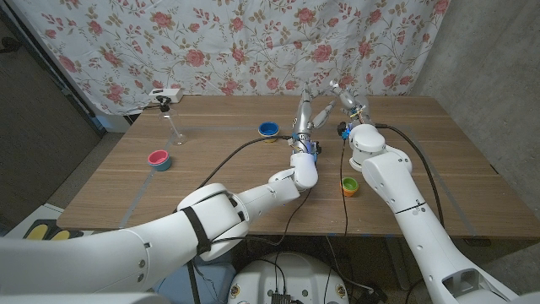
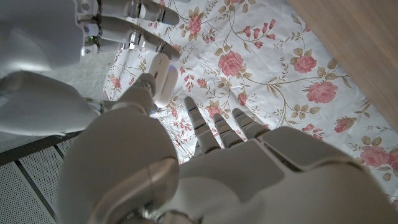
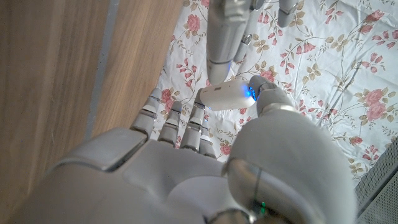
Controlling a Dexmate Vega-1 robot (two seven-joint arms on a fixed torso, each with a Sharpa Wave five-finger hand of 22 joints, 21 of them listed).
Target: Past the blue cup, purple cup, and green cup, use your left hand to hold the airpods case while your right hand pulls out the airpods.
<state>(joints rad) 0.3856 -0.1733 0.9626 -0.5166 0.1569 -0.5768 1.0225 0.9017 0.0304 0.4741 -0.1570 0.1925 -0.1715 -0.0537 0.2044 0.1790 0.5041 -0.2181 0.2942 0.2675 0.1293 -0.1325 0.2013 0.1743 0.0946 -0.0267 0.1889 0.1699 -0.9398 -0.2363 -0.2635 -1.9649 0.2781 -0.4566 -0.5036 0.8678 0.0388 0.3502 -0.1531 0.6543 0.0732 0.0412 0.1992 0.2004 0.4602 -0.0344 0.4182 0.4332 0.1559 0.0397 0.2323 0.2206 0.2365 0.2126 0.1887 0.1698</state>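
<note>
While both hands are raised above the far half of the wooden table, your left hand and right hand meet in front of the floral cloth. You have the white airpods case, showing a blue light, pinched by the right hand's fingers, and the left hand's fingers touch it from the other side without gripping it. On the table sit the blue cup near your left hand, the green cup beside the right forearm, and a pinkish cup well to the left.
</note>
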